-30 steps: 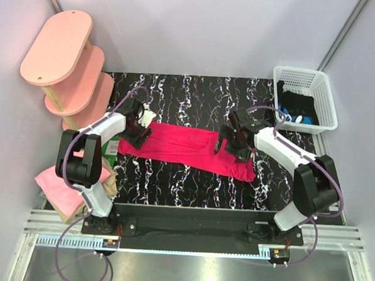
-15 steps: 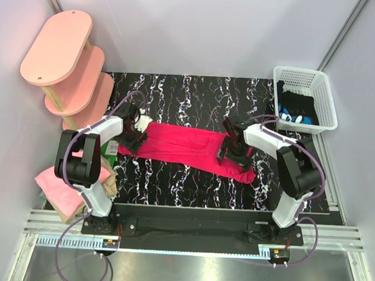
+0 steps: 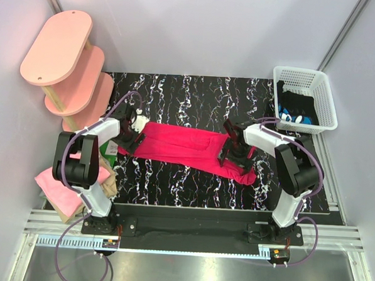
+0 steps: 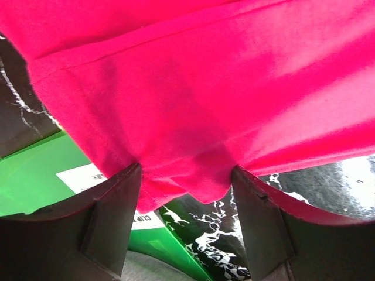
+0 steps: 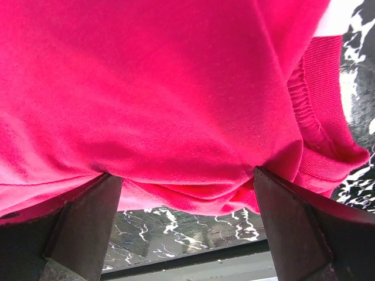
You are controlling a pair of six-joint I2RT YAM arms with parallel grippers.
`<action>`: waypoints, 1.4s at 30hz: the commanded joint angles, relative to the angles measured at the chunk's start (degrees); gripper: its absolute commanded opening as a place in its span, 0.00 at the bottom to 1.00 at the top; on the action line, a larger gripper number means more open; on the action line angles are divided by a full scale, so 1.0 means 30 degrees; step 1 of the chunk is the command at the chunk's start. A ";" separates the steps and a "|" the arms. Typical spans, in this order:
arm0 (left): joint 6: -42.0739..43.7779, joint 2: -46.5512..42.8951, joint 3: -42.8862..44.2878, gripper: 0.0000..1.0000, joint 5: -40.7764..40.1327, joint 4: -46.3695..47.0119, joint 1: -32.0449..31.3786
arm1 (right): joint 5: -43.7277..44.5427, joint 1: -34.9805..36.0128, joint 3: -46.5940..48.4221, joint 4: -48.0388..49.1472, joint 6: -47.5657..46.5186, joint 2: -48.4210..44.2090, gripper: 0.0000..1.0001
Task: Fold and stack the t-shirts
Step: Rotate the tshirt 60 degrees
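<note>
The crimson-pink t-shirt (image 3: 187, 147) lies folded into a long band across the black marbled table (image 3: 190, 96). My left gripper (image 3: 132, 139) is low at its left end. In the left wrist view the shirt (image 4: 193, 88) fills the top, and the gripper (image 4: 186, 175) stands open with the bunched hem between its fingertips. My right gripper (image 3: 234, 157) is down at the shirt's right end, near the collar. There too the shirt (image 5: 164, 88) fills the view, and the gripper (image 5: 187, 181) stands wide open astride the cloth's near edge. A light pink t-shirt (image 3: 56, 190) and a tan one (image 3: 110, 183) lie off the table's left edge.
A green box (image 4: 29, 175) lies under the shirt's left end, beside the left arm (image 3: 80, 154). The pink oval shelves (image 3: 57, 45) stand at the back left. A white basket (image 3: 298, 71) with dark and blue items sits at the back right.
My right arm has folded in and brought its gripper down onto the shirt's right end. My left gripper has shifted slightly left and lower at the shirt's left end.
</note>
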 commanded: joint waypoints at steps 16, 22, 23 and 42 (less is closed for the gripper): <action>0.0242 -0.2034 -0.3070 0.69 0.3142 -0.1231 -0.0854 | -0.0762 -0.3808 0.8799 -0.1262 -0.6031 0.5676 1.00; 0.0184 -0.2502 -0.2807 0.70 0.5462 -0.2934 -0.1703 | -0.1117 -0.4481 1.5710 -0.2989 -0.7525 0.9280 1.00; 0.0154 -0.2823 -0.2604 0.71 0.5374 -0.3051 -0.1763 | -0.1349 -0.4570 1.6569 -0.3137 -0.7643 1.0154 1.00; -0.0110 -0.2858 0.5981 0.72 0.2800 -0.5162 -0.1440 | -0.3490 -0.4805 2.7832 -0.6801 -0.7851 1.1487 1.00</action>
